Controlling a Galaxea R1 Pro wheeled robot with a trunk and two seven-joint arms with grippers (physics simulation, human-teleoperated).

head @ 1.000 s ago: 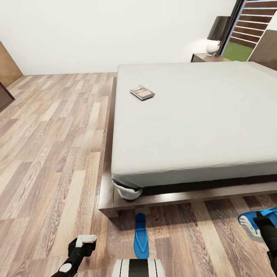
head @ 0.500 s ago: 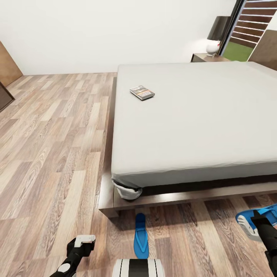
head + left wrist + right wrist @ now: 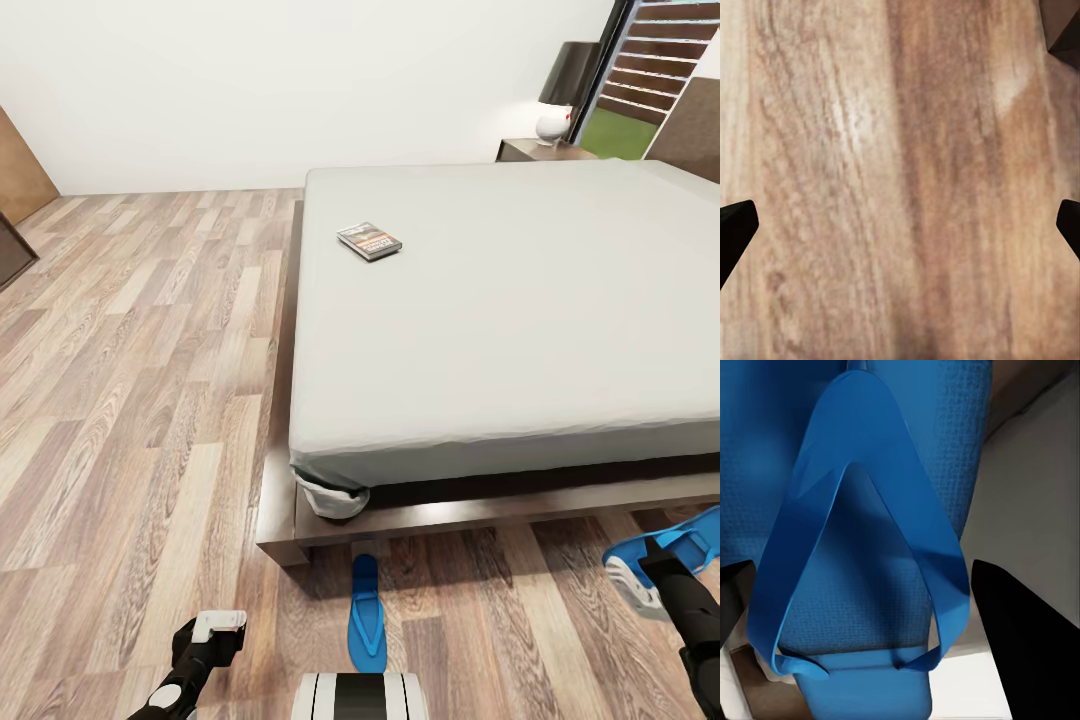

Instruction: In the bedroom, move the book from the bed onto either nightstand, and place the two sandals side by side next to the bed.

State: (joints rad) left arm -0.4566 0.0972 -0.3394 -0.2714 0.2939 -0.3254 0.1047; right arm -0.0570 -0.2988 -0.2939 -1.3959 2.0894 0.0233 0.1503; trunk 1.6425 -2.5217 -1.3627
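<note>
- Right now the sandal step looks to be the one in hand: the right gripper is closed on one blue sandal, lifted off the wood floor near the foot of the bed, at the robot's right
- From the right wrist view, that carried sandal sits between the dark fingers, thong straps facing the camera
- The second sandal lies flat on the floor just in front of the robot's base, its heel end close to the bed frame's corner
- Down at the lower left the left gripper hangs low with nothing in it; in its wrist view its fingertips are spread wide apart over bare planks
- As for the book, it rests on the mattress toward the bed's left edge, well apart from both arms and not yet dealt with
- A nightstand with a lamp stands beyond the far side of the bed, a likely home for the book later
- By my reading, the next move calls for bringing the held sandal across toward its mate and lowering it flat alongside, toes pointing the same way, close but not overlapping
</note>
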